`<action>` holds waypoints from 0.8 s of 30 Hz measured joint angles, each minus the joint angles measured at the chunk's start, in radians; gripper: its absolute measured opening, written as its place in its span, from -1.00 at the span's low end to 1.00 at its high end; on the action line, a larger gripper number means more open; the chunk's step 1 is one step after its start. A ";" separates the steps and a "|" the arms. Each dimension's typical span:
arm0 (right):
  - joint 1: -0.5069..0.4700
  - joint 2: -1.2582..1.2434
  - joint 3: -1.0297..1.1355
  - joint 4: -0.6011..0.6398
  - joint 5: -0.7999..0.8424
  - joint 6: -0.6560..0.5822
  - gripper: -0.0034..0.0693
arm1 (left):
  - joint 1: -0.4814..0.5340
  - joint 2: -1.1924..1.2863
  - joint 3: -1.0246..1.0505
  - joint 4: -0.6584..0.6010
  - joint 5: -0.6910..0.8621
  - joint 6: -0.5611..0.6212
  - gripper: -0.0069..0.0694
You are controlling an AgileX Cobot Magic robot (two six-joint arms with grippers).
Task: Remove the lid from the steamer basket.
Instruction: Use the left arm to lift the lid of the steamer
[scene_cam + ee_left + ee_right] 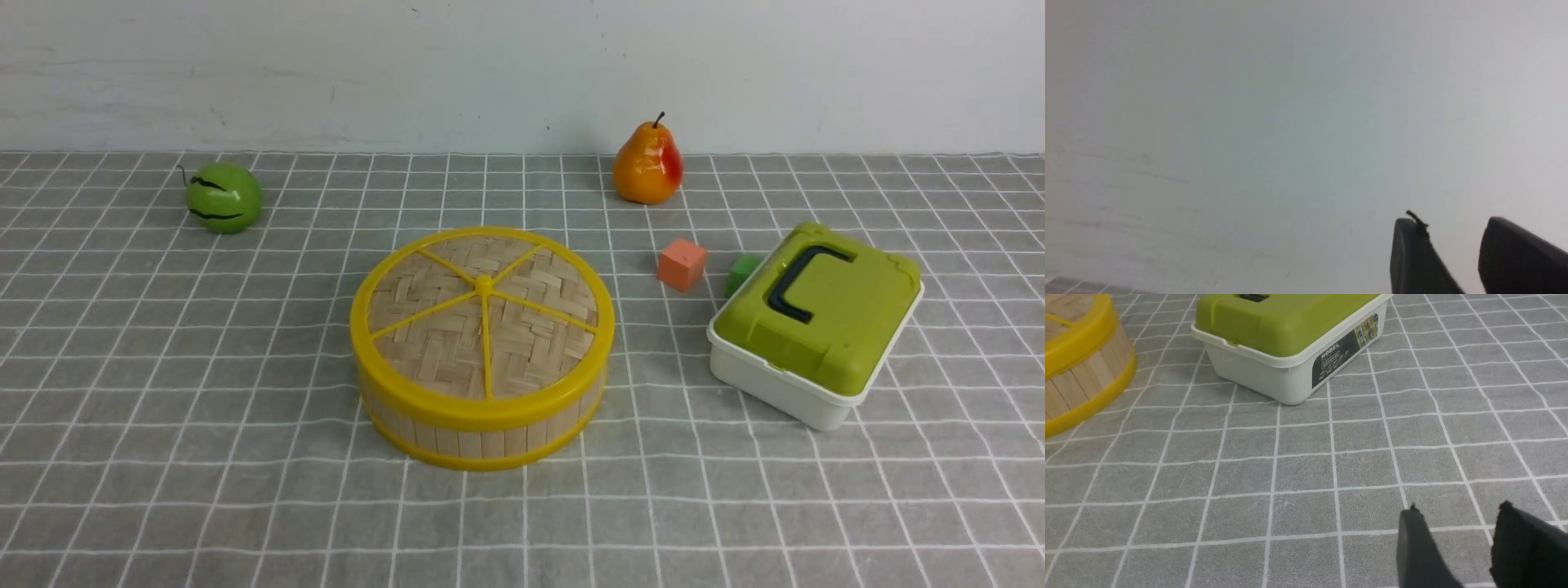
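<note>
The lid (482, 314), woven pale bamboo with a yellow rim, five spokes and a centre knob, sits closed on the steamer basket (482, 433) in the middle of the checked cloth. The basket's wooden slat wall also shows in the right wrist view (1081, 371). Neither arm shows in the front view. My left gripper (1451, 222) is open and empty, with only the pale wall behind it. My right gripper (1457, 510) is open and empty, low over bare cloth, apart from the white box and the basket.
A white box with a green lid and dark handle (816, 318) stands right of the basket, also in the right wrist view (1290, 339). An orange cube (682, 264), a green cube (741, 273), a pear (647, 166) and a green melon-like ball (223, 197) lie farther back.
</note>
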 joint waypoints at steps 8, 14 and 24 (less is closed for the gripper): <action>0.000 0.000 0.000 0.000 0.000 0.000 -0.24 | 0.000 0.042 -0.258 -0.003 0.214 -0.115 -0.65; 0.000 0.000 0.000 0.000 0.000 0.000 -0.24 | 0.000 0.352 -0.605 0.115 0.484 -0.081 -0.85; 0.000 0.000 0.000 0.000 0.000 0.000 -0.24 | 0.000 0.932 -0.986 0.138 0.717 -0.092 -0.85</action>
